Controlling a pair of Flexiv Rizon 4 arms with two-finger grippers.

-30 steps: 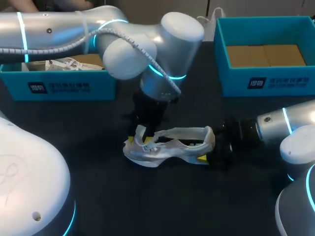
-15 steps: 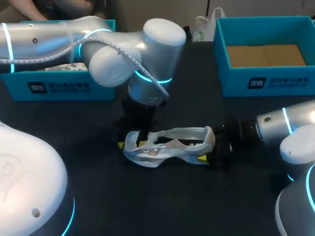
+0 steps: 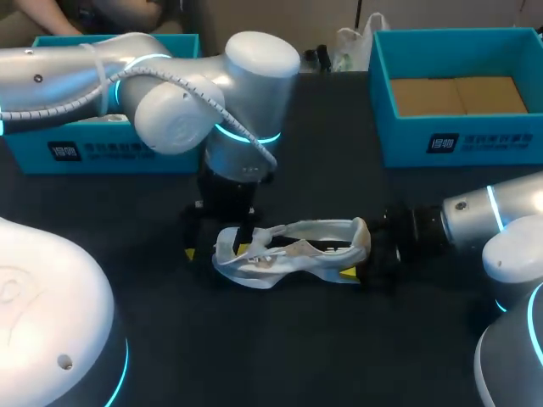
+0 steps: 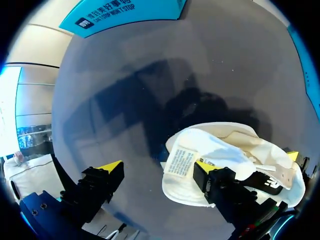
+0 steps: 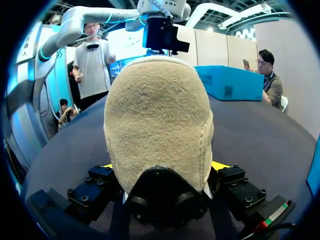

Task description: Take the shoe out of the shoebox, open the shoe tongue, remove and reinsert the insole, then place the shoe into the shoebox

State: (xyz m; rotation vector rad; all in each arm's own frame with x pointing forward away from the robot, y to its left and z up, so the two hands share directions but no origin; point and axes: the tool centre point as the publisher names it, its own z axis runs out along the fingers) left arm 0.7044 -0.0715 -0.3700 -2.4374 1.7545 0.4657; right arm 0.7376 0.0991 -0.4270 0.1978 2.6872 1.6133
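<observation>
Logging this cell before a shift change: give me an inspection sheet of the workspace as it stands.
Surface: black table, plain.
Job's things: white shoe mid-table; blue box on the left, partly behind the left arm; blue box on the right, brown card inside.
Clutter: white bag at the far edge.
Grippers: left claw open, one finger at the shoe's toe end; right claw shut on the heel.
Cables: grey hose along the left arm.
Surroundings: people standing and sitting beyond the table.

Left gripper (image 4: 159,166) fingers spread wide above dark table (image 4: 125,85). White shoe (image 4: 222,150) lies against one finger, tongue label up; other finger over bare tabletop.
</observation>
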